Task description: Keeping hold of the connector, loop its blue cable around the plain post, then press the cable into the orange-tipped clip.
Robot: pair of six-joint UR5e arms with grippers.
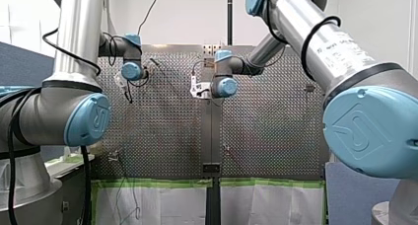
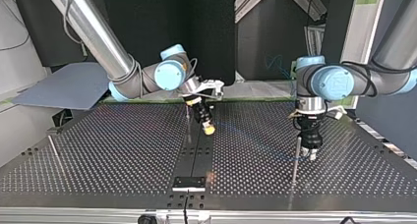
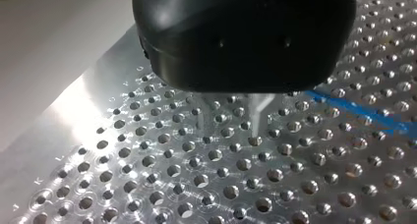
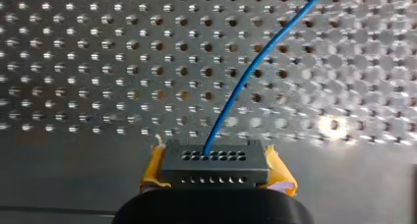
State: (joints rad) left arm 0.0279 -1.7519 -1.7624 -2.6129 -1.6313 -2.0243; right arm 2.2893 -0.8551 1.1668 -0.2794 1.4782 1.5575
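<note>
My right gripper [image 4: 215,177] is shut on a black connector [image 4: 215,162], with yellow pads [image 4: 278,170] on both of its sides. A blue cable [image 4: 255,62] leaves the connector and runs away over the perforated table. In the top view this gripper [image 2: 209,129] hangs tilted just above the table's middle strip, beside a thin upright post [image 2: 189,126]. My left gripper [image 3: 233,130] stands low over the table, its two metal fingers [image 3: 257,117] apart with only holes between them. The blue cable [image 3: 361,113] lies off to one side of it. A second thin post [image 2: 297,153] stands right beside this gripper [image 2: 310,154].
A black plate [image 2: 189,183] sits on the dark middle strip near the top view's lower edge, with a small orange glint [image 2: 212,174] beside it. The perforated table [image 2: 108,150] stretches wide on both sides. Green tape lines the table's edge [image 1: 162,183].
</note>
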